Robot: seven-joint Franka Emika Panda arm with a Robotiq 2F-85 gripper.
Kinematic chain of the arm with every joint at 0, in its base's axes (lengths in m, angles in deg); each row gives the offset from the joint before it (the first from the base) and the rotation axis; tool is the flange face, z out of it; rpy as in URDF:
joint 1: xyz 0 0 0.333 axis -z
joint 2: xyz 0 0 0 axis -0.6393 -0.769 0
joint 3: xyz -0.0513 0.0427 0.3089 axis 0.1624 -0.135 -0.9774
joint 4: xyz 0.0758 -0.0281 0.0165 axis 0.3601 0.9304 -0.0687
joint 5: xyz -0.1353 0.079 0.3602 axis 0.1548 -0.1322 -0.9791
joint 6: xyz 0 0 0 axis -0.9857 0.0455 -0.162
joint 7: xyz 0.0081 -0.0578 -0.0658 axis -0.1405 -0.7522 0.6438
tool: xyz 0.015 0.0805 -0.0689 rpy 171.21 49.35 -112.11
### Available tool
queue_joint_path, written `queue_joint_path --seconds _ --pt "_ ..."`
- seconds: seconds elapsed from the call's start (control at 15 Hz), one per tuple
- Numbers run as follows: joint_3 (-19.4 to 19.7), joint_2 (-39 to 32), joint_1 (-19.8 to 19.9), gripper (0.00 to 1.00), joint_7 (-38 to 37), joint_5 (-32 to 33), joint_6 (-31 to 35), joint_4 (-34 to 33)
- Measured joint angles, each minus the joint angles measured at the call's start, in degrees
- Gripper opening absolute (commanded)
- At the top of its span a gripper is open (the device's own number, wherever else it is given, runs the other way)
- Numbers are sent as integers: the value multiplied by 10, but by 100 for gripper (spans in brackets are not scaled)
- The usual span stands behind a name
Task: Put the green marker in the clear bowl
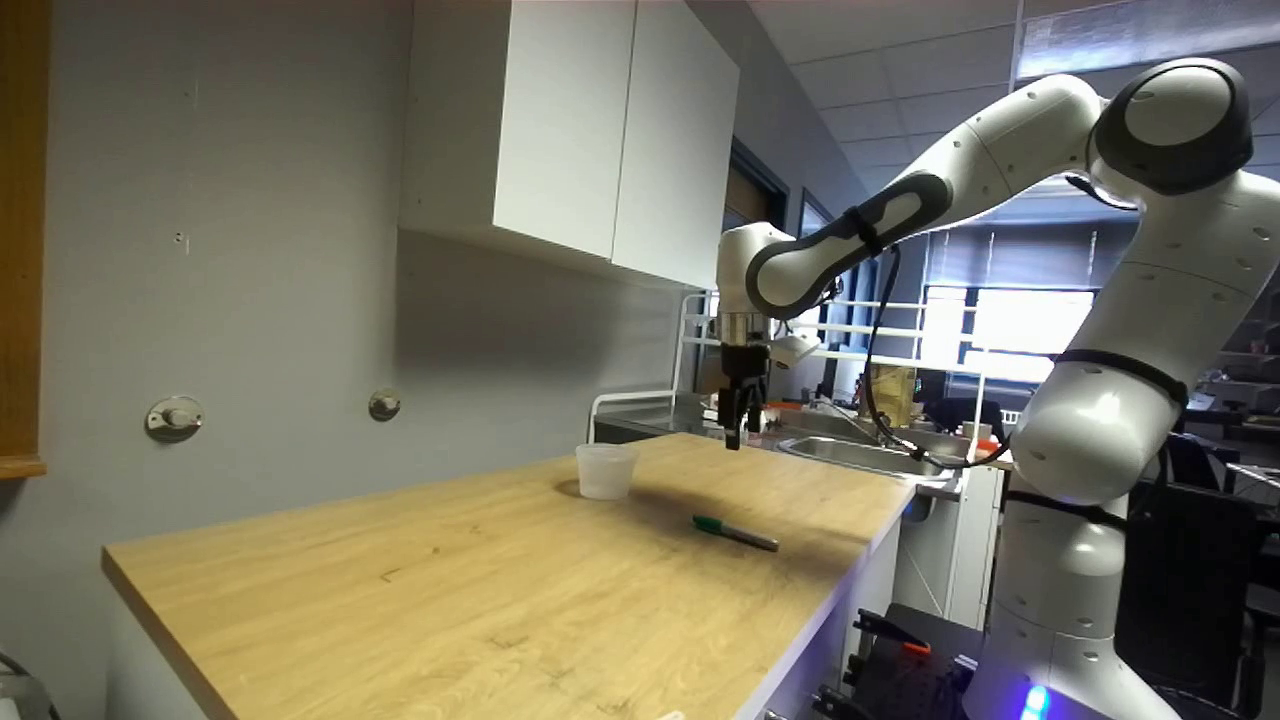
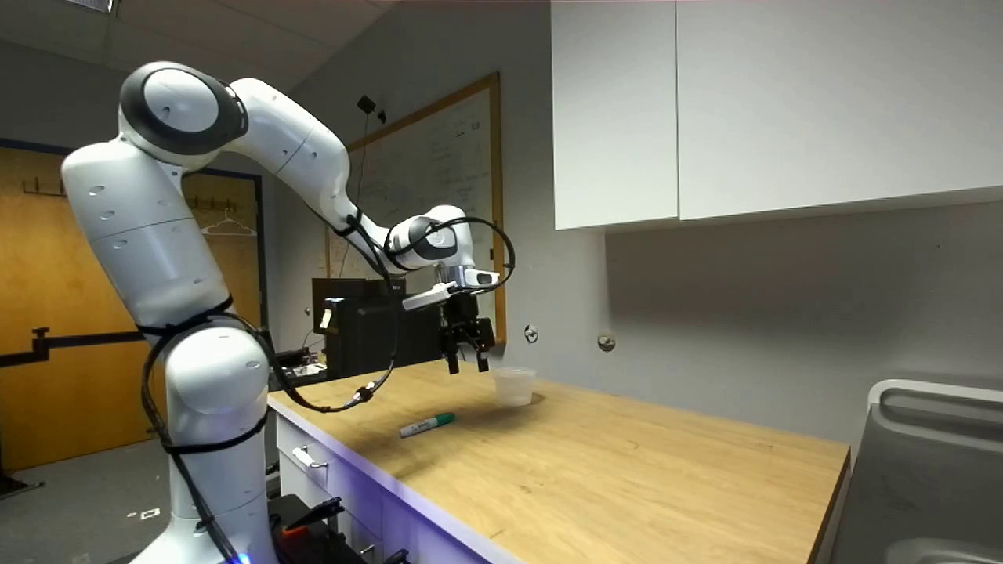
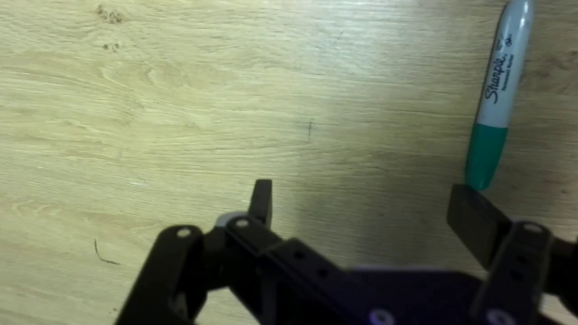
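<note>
Cabinets point(image 2: 776, 106) hang above the counter point(image 2: 642, 462) bearing green marker point(image 3: 499, 95) and clear bowl point(image 1: 606, 471); gripper point(image 2: 468, 368) hovers, jaws spread.

Wood-grain countertop point(image 1: 480, 590), small dark marks point(image 3: 100, 257), green marker point(image 1: 735, 533) lying flat, clear bowl point(image 1: 605, 472) upright near it

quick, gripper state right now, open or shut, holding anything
Gripper: open, holding nothing; the green marker lies on the counter.

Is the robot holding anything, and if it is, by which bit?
Nothing is held. The gripper is open, its jaws apart with nothing gripped between them, and the green marker lies on the wooden counter.
</note>
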Motion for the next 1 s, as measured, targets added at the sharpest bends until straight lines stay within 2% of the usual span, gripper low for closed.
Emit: queue_joint_path --seconds 0.47,1.0 --pt "0 -11 -7 100 -2 -1 0 1" --pt "-1 -72 -37 100 -3 -23 23 -1"
